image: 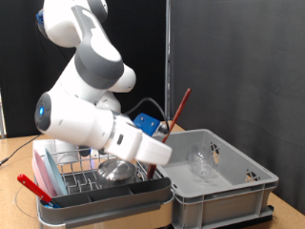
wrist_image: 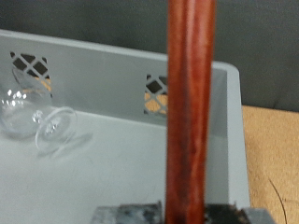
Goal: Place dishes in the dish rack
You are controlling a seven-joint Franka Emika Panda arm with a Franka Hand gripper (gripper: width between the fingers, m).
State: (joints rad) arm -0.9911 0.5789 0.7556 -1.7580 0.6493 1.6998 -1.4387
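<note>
My gripper [image: 162, 131] is shut on a thin red-handled utensil [image: 180, 103] that sticks up and tilts towards the exterior view's right. It hovers between the dish rack and the grey crate. In the wrist view the red handle [wrist_image: 190, 103] runs straight up from the gripper [wrist_image: 187, 213]. The silver wire dish rack [image: 71, 167] sits in its grey tray [image: 105, 202] at the exterior view's lower left, with a shiny steel bowl [image: 116, 172] lying in it. Clear glassware [image: 202, 162] lies on its side in the crate; it also shows in the wrist view [wrist_image: 37, 117]. The pale blue plate stands in the rack.
The light grey plastic crate [image: 250, 181] stands at the exterior view's right, touching the rack's tray; its wall with cut-out holes [wrist_image: 112, 75] fills the wrist view. Another red-handled utensil [image: 33, 186] lies at the tray's left edge. A black curtain is behind. The arm hides part of the rack.
</note>
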